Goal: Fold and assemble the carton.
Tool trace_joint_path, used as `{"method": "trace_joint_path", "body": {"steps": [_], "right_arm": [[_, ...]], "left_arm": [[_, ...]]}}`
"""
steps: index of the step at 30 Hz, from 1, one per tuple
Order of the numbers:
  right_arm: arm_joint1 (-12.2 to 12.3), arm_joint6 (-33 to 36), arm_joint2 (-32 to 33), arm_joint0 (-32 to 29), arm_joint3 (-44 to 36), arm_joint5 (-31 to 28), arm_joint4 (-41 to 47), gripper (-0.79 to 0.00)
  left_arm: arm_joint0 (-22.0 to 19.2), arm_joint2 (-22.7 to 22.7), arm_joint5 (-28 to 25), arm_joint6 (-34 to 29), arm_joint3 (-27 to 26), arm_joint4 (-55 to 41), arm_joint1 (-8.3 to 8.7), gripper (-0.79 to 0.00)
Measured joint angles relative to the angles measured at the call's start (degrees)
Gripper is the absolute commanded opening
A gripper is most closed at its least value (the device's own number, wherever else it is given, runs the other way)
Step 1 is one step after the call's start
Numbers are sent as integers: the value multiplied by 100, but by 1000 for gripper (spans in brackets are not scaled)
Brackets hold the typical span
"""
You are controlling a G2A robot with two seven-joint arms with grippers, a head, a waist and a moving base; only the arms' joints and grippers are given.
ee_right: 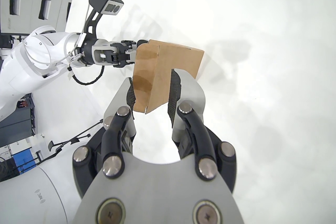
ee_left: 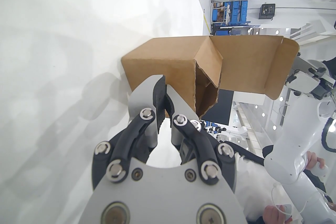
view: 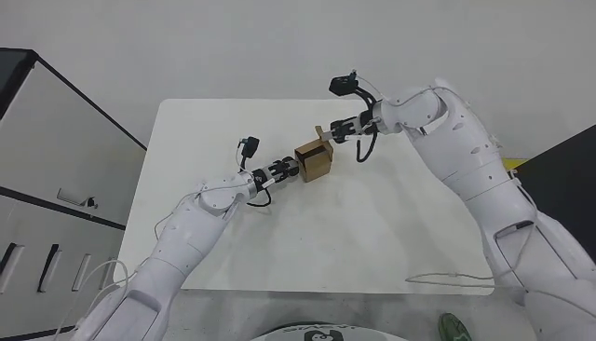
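On the table (view: 372, 238) the carton (view: 314, 161) sits part-folded, left hand (ee_left: 164, 89) pinched on one end, right hand (ee_right: 152, 78) closing on the opposite flap (ee_right: 143, 70); judged light, thin, crease-prone, best held beside folds

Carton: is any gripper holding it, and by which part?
Only the left: the left gripper pinches a wall edge of the carton; the right gripper is still closing on its open flap.

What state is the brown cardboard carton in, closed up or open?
Open. The brown cardboard carton has one long flap standing out unfolded, and a gap shows at its end beside a half-folded side flap.
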Motion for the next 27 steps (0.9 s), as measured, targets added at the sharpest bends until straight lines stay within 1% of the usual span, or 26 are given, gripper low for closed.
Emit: {"method": "trace_joint_path", "body": {"steps": [3, 5, 8, 17, 27], "right_arm": [[-44, 28, -129, 90, -11, 17, -100, -597], [-72, 49, -218, 144, -30, 42, -192, -628], [-125, 85, -390, 236, -67, 106, -391, -646], [-340, 212, -952, 535, -93, 312, -917, -625], [-623, 219, -1498, 768, -23, 394, -1297, -668]], "left_arm": [[0, 0, 0, 0, 0, 0, 0, -785], [0, 0, 0, 0, 0, 0, 0, -785], [0, 0, 0, 0, 0, 0, 0, -785], [0, 0, 0, 0, 0, 0, 0, -785], [0, 0, 0, 0, 0, 0, 0, -785]]}}
